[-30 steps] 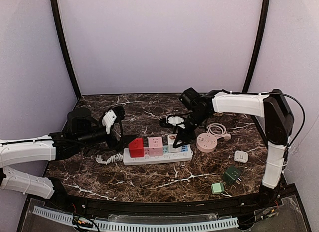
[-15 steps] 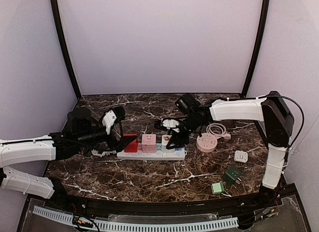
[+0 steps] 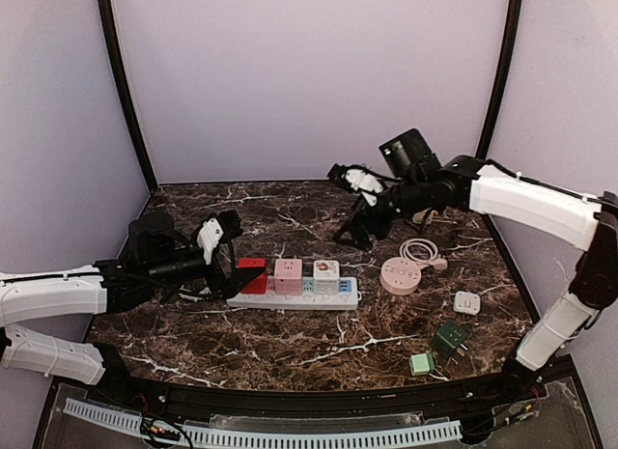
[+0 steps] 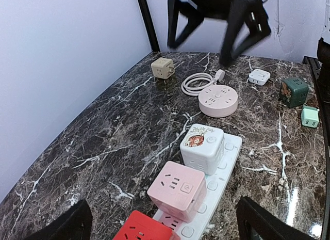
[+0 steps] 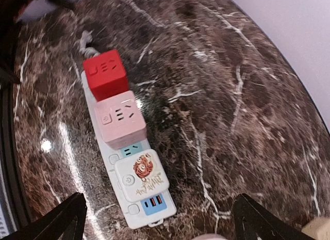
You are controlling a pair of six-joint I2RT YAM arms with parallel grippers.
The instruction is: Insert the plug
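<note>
Now seated, the white cube plug (image 3: 326, 269) stands on the power strip (image 3: 290, 299) beside the pink cube (image 3: 288, 269). The right gripper (image 3: 355, 233), on it a second ago, has let go and lifted clear, empty. Insertion looks done. The left gripper (image 3: 232, 251) waits spread open at the strip's left end.

Soft, even light from above, shadows faint. Walls (image 3: 309, 82) carry pale lilac cast. Polished marble table (image 3: 290, 348) throws glare: bright spots and streaks in both wrist views. Right gripper (image 4: 199, 51) smeared by motion blur in left wrist view. Right wrist picture slightly soft, far corner dark.
</note>
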